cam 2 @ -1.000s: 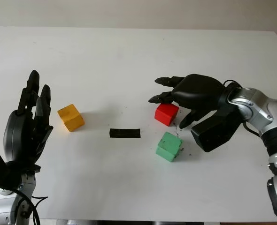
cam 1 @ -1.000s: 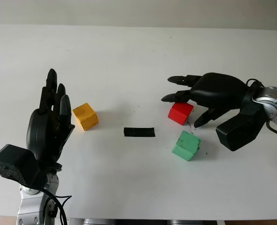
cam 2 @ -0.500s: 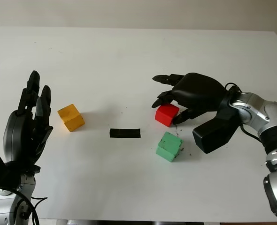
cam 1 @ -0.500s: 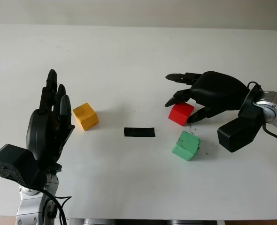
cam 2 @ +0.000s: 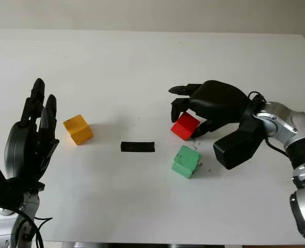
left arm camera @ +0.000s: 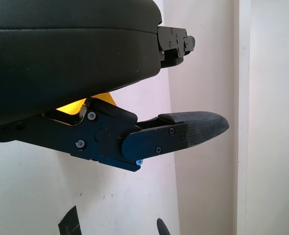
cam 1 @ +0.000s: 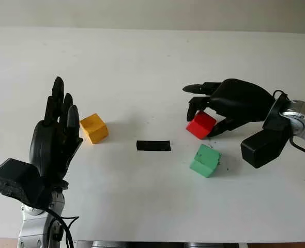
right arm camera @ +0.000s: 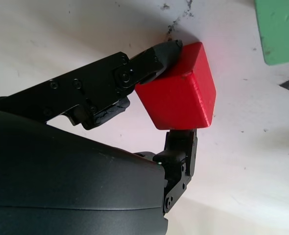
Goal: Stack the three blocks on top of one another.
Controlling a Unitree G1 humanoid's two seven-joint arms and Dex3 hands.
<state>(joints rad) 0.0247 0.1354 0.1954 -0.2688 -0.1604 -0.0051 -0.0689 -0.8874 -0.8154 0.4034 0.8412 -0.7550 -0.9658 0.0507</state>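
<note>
Here we list a small red cube block [cam 1: 200,124], tilted and gripped in the right hand [cam 1: 229,105], whose black fingers [right arm camera: 149,61] press against two of its sides; we cannot tell whether a lower corner touches the white bench [cam 1: 142,62]. It sits right of the bench's middle. Just beside it, toward the near edge, we note a green cube block [cam 1: 205,160] lying on the bench, apart from the red one, with dark specks scattered round it. Next, a short strip of black tape [cam 1: 153,145] lies flat near the centre, between the green block and a yellow cube block [cam 1: 94,128] well off on the left. The yellow block rests on the bench just beside the left hand [cam 1: 54,139], which is raised upright with its black fingers extended and holding nothing. We also record the right arm's silver wrist joint [cam 2: 287,121], entering from the right edge, with a black camera housing [cam 2: 235,146] hanging below it.
</note>
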